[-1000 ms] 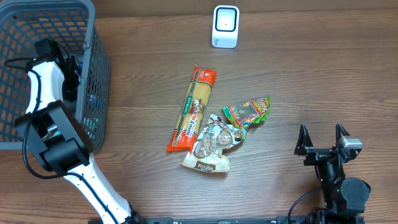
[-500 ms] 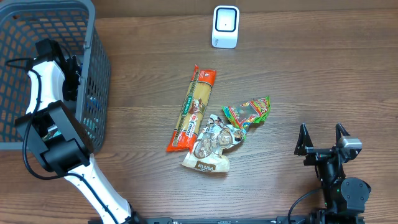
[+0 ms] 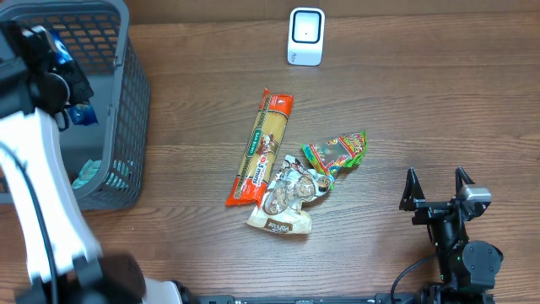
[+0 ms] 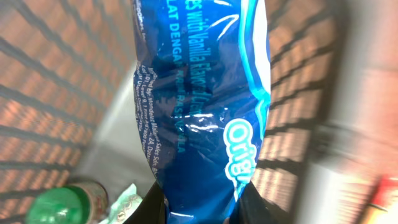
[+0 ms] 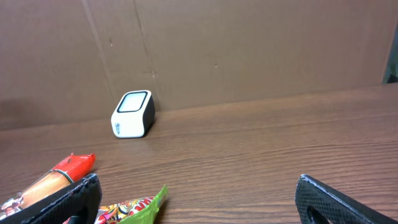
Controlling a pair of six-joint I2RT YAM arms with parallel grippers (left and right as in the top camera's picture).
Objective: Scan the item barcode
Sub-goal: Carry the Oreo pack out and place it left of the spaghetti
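Left arm (image 3: 29,169) lifted, blue packet (image 4: 199,112) raised above basket (image 3: 131,110), scanner (image 3: 305,35) far

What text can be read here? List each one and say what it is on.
"with Vanilla Flavor": on the blue packet, partly cut off.
"DENGAN": same packet, line below.
"Orig": same packet, white letters, cut off.
Its fine print: blurred.
Print on the orange packet, green bag and silver pouch: too small to read.
On the scanner: nothing legible.
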